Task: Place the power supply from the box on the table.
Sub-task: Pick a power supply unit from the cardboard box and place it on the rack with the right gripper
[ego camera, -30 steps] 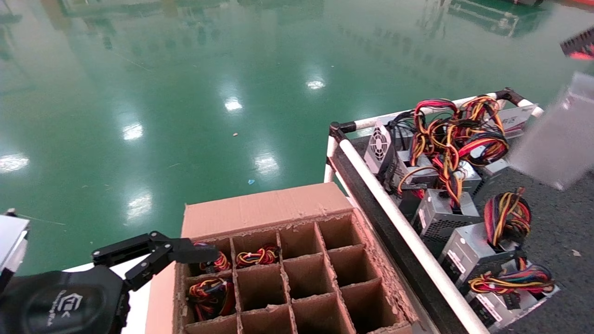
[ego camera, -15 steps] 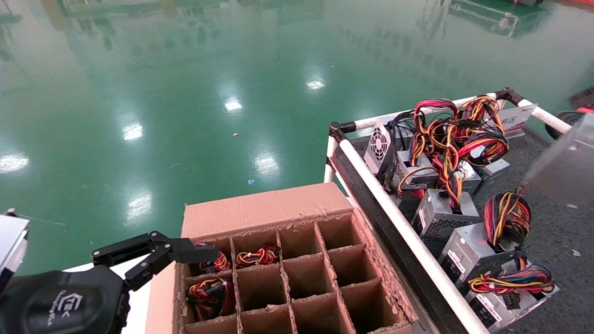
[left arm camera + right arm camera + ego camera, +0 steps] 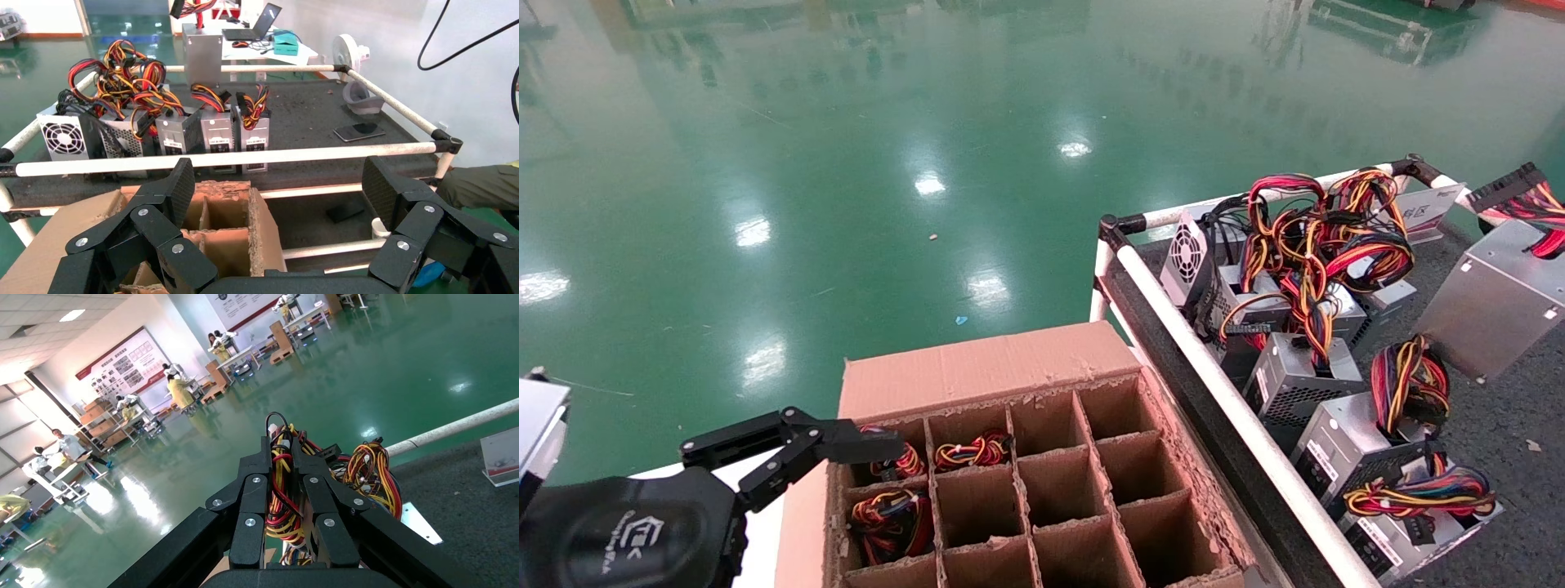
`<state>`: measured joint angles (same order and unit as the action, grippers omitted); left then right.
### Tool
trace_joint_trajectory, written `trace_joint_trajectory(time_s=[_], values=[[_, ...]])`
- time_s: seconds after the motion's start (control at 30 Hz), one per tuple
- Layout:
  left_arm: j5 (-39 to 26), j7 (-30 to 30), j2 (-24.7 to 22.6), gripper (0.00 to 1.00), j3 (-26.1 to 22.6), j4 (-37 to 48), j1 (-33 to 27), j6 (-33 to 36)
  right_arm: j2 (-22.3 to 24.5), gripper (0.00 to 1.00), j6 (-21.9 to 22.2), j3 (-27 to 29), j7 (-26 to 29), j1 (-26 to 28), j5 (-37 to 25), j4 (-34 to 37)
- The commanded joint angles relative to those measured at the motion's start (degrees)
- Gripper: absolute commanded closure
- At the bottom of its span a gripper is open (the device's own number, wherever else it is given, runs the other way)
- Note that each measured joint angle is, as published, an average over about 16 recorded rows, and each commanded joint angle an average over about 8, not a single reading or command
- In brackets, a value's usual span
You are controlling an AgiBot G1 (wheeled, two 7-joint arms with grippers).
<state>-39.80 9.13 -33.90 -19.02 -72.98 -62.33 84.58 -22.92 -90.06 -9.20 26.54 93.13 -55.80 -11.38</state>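
A silver-grey power supply hangs tilted low over the table at its far right side. Whether it touches the felt I cannot tell. Its red and yellow wires are pinched in my right gripper, which is shut on the bundle and lies outside the head view. The same unit shows far off in the left wrist view. My left gripper is open and parked by the far left corner of the box. Wire bundles fill a few left cells.
Several power supplies with tangled wires stand along the table's left side behind the white rail. A phone and a small grey object lie on the felt. Green floor lies beyond.
The held power supply has come down and slightly leftward over the table, from a blur high at the right edge to a steady, lower position. The left arm has not moved.
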Motion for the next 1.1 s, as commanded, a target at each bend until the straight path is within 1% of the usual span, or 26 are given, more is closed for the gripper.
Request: trace_joint_trajectory(time_s=[0.03, 0.27, 0.53, 1.1], values=[[0.0, 0.0, 0.0, 0.00, 0.0, 0.0, 0.0, 0.0, -0.3, 1.00, 0.0, -0.1, -0.3, 0.1, 0.0, 0.3], [0.0, 0.0, 0.0, 0.00, 0.0, 0.0, 0.0, 0.0, -1.0, 1.00, -0.2, -0.9, -1.5, -0.6, -0.2, 1.2], [0.0, 0.0, 0.0, 0.00, 0.0, 0.0, 0.0, 0.0, -2.4, 1.00, -0.7, -1.7, -1.1, -2.0, 0.5, 0.8], [0.0, 0.0, 0.0, 0.00, 0.0, 0.0, 0.0, 0.0, -5.2, 1.00, -0.4, -3.1, -1.9, -8.7, 3.1, 0.1]])
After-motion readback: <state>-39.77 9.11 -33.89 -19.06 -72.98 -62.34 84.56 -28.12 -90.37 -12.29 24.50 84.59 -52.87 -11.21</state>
